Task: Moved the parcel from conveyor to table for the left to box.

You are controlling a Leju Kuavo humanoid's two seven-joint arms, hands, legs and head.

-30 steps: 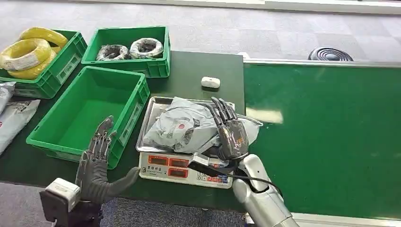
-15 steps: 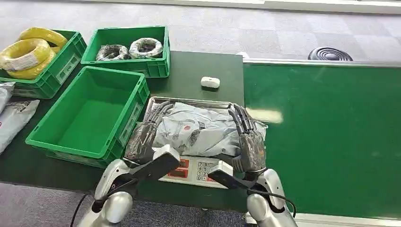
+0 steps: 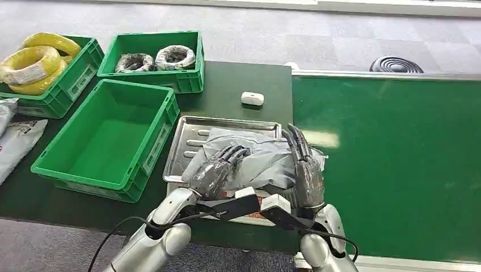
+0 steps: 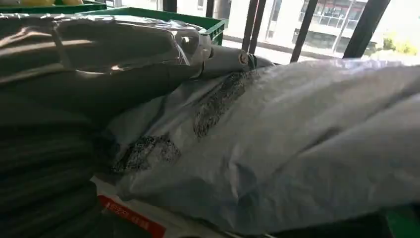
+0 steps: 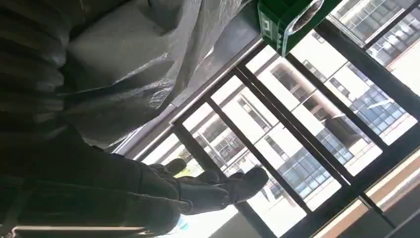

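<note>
Grey parcel (image 3: 266, 161) lying crosswise on scale tray (image 3: 193, 136), left hand (image 3: 218, 170) and right hand (image 3: 306, 173) pressing its ends

Crinkled glossy grey plastic parcel (image 3: 258, 156) lies on a shiny ribbed metal scale tray (image 3: 195, 131).

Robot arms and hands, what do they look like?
The arms are shiny silver tubes. Each hand, left hand and right hand, is dark grey with long ribbed fingers. A grey-and-white camera block sits at each wrist, and thin black cables loop along both arms.
</note>
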